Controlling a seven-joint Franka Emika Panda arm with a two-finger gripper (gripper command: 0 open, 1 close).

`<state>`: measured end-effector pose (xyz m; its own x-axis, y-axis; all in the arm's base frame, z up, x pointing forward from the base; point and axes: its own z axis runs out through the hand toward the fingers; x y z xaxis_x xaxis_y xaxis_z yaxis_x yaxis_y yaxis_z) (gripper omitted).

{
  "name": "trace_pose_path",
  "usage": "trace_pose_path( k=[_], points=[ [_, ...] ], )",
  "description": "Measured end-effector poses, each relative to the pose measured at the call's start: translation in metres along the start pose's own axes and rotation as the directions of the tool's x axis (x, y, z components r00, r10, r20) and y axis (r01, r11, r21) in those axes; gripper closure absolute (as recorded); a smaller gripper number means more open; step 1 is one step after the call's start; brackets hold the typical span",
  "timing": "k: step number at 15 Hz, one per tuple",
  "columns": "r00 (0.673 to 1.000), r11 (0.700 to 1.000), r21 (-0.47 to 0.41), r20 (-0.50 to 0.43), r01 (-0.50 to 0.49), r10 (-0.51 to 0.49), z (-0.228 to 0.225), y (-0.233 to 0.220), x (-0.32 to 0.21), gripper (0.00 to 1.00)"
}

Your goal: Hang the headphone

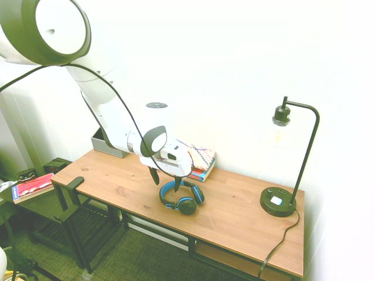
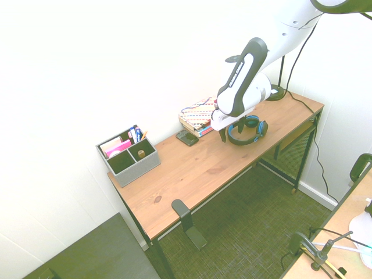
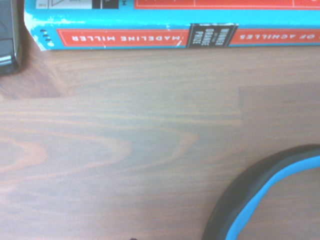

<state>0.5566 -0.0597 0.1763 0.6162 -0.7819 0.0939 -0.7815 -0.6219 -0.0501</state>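
Lying flat on the bench, the headphone, blue band arching toward the left end, black cups toward the lamp end. Sitting just in front of a stack of books, with a lamp well apart at the far end. Hovering low over the band's arc, the hand, fingers spread wide and pointing down, gripping nothing. Showing in the wrist view: a curve of the band, dark outside and blue inside, with bare wood between it and a book spine.

Judging the headphone light and easy to lift. Expecting the band to be stiff but springy, its plastic smooth and a bit slippery under narrow fingers. Expecting the cups to swivel and dangle once off the wood, shifting the balance. Favouring a pinch across the top middle of the band, one finger inside on the padding and one outside, so the cups hang evenly on either side. Avoiding the cups themselves: too round and too soft for a firm hold. Noting a dark hook at the bench's front corner, probably the place to hang it.
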Motion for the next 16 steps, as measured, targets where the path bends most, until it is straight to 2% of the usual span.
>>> trace_pose_path(
  k=[16],
  points=[
    [0.999, 1.000, -0.013, 0.043, 0.004, -0.003, 0.013, 0.006, 0.001, 1.00]
  ],
)
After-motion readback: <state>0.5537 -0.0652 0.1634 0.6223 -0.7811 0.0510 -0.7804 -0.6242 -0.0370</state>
